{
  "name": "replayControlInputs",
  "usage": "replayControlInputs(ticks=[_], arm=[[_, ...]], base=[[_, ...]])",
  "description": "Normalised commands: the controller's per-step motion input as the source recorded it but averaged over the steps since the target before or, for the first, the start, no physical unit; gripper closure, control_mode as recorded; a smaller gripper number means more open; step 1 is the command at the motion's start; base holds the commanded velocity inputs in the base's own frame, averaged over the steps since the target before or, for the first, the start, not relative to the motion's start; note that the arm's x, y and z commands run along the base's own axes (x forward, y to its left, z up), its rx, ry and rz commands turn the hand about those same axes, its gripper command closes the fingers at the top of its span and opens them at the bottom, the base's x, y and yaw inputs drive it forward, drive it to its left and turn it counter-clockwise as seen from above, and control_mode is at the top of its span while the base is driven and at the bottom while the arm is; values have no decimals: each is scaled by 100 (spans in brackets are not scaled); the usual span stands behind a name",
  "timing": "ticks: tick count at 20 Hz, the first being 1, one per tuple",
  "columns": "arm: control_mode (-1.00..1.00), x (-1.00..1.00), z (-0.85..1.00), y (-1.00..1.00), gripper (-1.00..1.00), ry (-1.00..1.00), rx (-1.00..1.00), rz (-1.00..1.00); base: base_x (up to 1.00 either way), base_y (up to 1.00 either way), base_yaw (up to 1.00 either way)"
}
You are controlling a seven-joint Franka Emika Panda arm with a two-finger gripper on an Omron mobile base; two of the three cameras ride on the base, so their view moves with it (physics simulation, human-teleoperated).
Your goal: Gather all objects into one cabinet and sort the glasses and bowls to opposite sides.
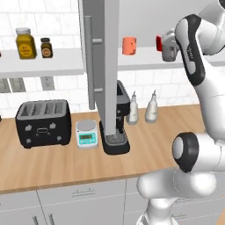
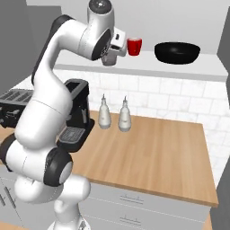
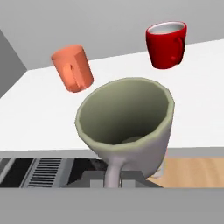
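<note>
Claw clenched on smooth grey cup, held up at the white shelf edge. Beyond it, matte salmon-orange cup and glossy red cup; farther right, wide black bowl. Wooden worktop below.

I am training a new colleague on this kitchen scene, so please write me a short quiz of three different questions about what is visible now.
1. True or false: in the right base view, the black bowl stands on the shelf to the right of the red cup.
2. What does the tool hold?
A. the grey cup
B. a spice jar
C. a white bottle
3. How many cups stand on the shelf, not counting the held one?

Key
1. True.
2. A. The cup hangs tilted at the shelf's front edge.
3. Two: the red cup and the salmon cup.
</note>
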Motion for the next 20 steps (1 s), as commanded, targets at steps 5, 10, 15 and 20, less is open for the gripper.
replayControlInputs(ticks=[5, 10, 15, 20], arm=[[-100, 100, 0, 0, 100, 2, -1, 0], [-100, 96, -7, 0, 100, 2, 0, 0], [-100, 88, -22, 0, 100, 7, 6, 0], [-100, 80, -14, 0, 100, 6, 10, 1]], base=[[0, 0, 0], [0, 0, 0], [0, 0, 0], [0, 0, 0]])
